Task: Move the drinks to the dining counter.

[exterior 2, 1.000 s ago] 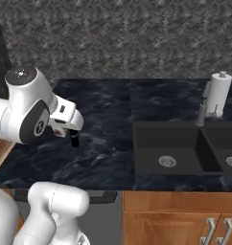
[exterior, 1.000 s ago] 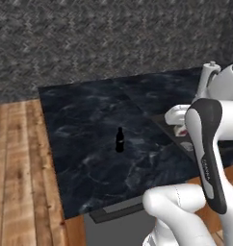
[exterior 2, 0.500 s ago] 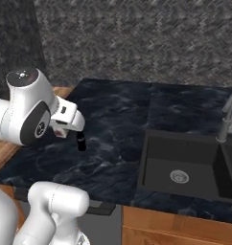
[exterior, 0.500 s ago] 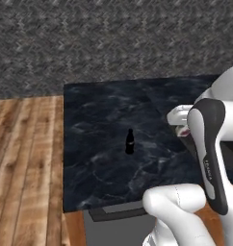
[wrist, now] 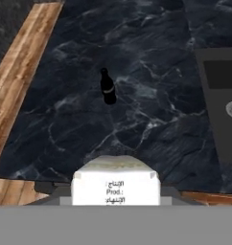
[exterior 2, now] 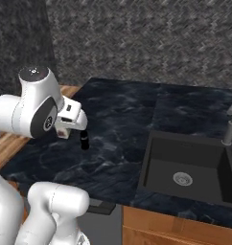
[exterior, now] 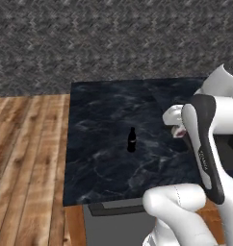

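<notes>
carton (wrist: 116, 184): white, clamped in pincer (wrist: 116, 191), carried high to clear table (exterior: 104, 173)
bottle (wrist: 107, 86): upright, 12 o'clock of carton, already delivered

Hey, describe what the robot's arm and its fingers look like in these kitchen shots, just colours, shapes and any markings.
The arm is made of glossy white, rounded shell segments with dark grey to black joints. One joint ends in a round dark cap on top, and a long black band with small pale lettering runs down a link. The white hand block carries a red mark. The fingers are small and dark, mostly hidden.
</notes>
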